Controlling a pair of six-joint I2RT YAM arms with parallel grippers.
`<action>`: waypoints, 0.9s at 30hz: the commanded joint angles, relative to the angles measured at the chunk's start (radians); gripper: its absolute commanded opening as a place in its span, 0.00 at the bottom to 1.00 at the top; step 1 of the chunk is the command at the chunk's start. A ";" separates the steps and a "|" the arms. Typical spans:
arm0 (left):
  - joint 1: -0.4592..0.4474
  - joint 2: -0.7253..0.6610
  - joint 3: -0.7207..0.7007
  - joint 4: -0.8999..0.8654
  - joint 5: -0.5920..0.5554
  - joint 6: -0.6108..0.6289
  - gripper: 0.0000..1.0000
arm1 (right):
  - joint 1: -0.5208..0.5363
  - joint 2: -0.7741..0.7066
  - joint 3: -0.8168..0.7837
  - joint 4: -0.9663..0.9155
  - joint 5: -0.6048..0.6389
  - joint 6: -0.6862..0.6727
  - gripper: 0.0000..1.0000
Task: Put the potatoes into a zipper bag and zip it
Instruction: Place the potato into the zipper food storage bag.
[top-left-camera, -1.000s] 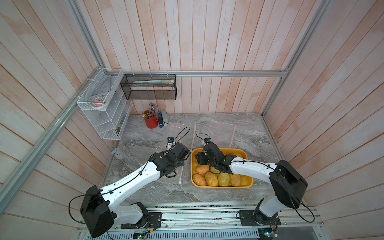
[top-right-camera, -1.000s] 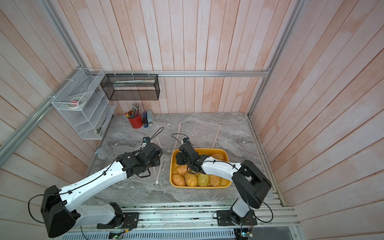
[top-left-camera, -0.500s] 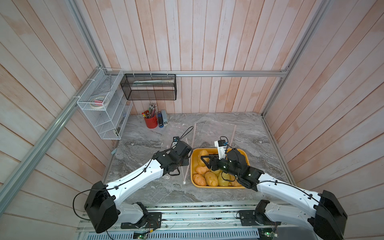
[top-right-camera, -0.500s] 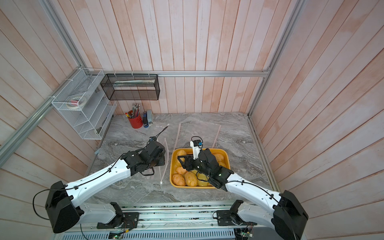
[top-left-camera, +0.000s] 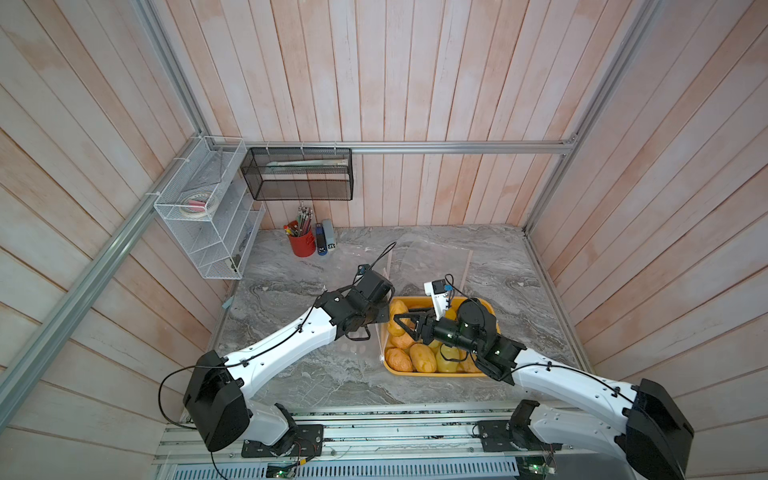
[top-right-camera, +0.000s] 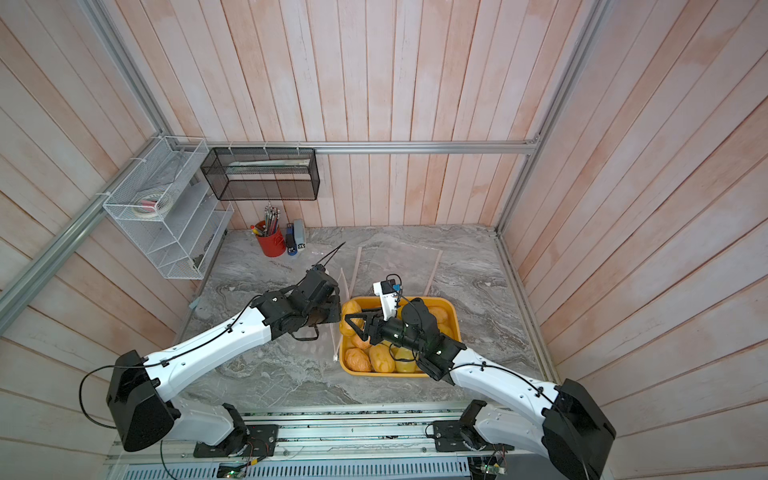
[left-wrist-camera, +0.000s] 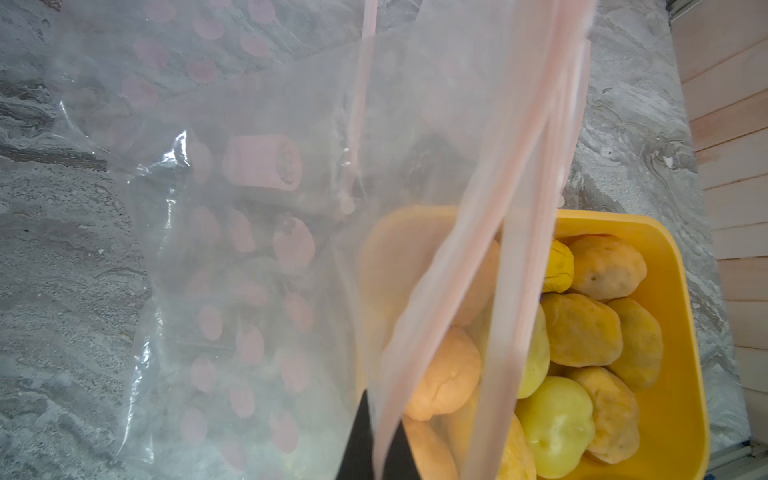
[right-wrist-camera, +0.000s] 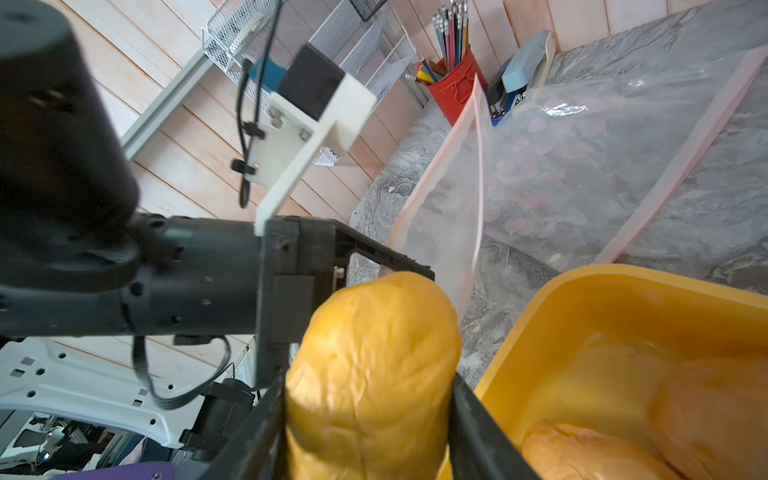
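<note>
Nearest me: yellow tray (top-left-camera: 436, 372) at the front of the worktop (top-left-camera: 332, 374), potatoes (top-left-camera: 422, 357) piled in it. Can't see any in the bag yet.

Right tool (right-wrist-camera: 370, 378) is over the tray end nearest the left arm. Jaws are about half apart, clamped across the middle of one orange potato (right-wrist-camera: 374, 324), which is lifted clear of the pile.

Just beside it, left tool (left-wrist-camera: 374, 444) is closed tight, pinching the lip of the bag (left-wrist-camera: 249, 249). The lip is raised next to the tray; the rest of the bag lies flat on the worktop further back.

Beyond that: red pencil cup (top-left-camera: 302, 246), white wire rack (top-left-camera: 199, 216), black mesh basket (top-left-camera: 299, 174) on the wall.

Risks:
- Mouth looks narrow. The pink zip strips (left-wrist-camera: 536, 216) run close together and only one point of the lip is held, so the potato may catch the lip or fold the film over instead of dropping in.
- Thin slick film could slide out of the pinch once weight lands on it.
- The potato is a lumpy oval gripped on curved flanks. A knock on the tray wall could twist it loose.

Materials:
- Bag: clear floppy film, creased, glossy, pink dots.
- Potatoes: wrinkled skin, tan-orange to greenish yellow.
- Tray: smooth hard plastic, rounded corners.
- Worktop: grey veined stone look.
</note>
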 joint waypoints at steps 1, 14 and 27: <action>-0.007 -0.006 0.043 -0.014 0.030 0.016 0.00 | 0.001 0.066 0.051 0.075 -0.044 -0.009 0.11; -0.011 -0.042 0.124 -0.050 0.144 0.066 0.00 | -0.003 0.207 0.155 -0.089 0.182 -0.037 0.08; 0.008 -0.060 0.229 -0.201 0.045 0.076 0.00 | -0.001 0.295 0.202 -0.144 0.224 -0.052 0.13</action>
